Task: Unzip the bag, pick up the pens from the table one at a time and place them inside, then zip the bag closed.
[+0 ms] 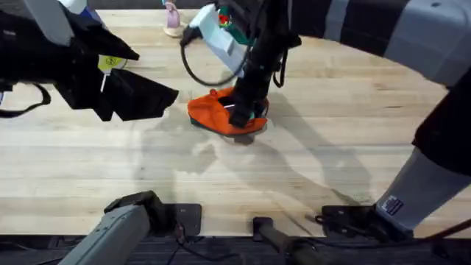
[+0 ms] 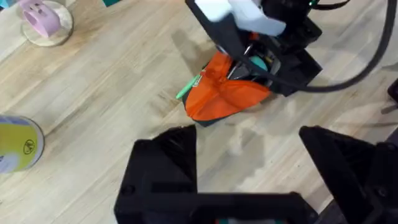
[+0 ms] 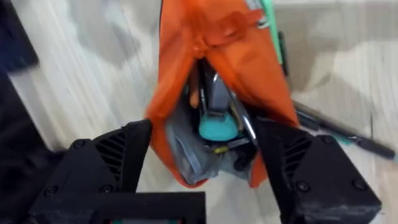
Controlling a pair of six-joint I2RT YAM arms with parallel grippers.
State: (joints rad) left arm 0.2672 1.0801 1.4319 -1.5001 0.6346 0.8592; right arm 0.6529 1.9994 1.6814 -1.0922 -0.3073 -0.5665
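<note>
- Nearest us, the left gripper [image 2: 249, 180] hangs above bare table [image 1: 110, 169]; its blocky black fingers [image 2: 158, 168] are spread wide, nothing between them.
- We see pale plank wood with long seams.
- Towards the middle, nearer the far edge, lies the bag [image 1: 221, 114]: soft orange fabric, crumpled, its mouth gaping.
- The right gripper [image 3: 205, 162] is down at that mouth, ribbed black fingers [image 3: 121, 158] parted either side of the fabric.
- Inside we make out a rounded teal piece [image 3: 219, 129] and metal bits.
- A green pen [image 2: 188, 87] pokes out beside the bag; a thin black pen [image 3: 345, 134] lies flat just beside it.
</note>
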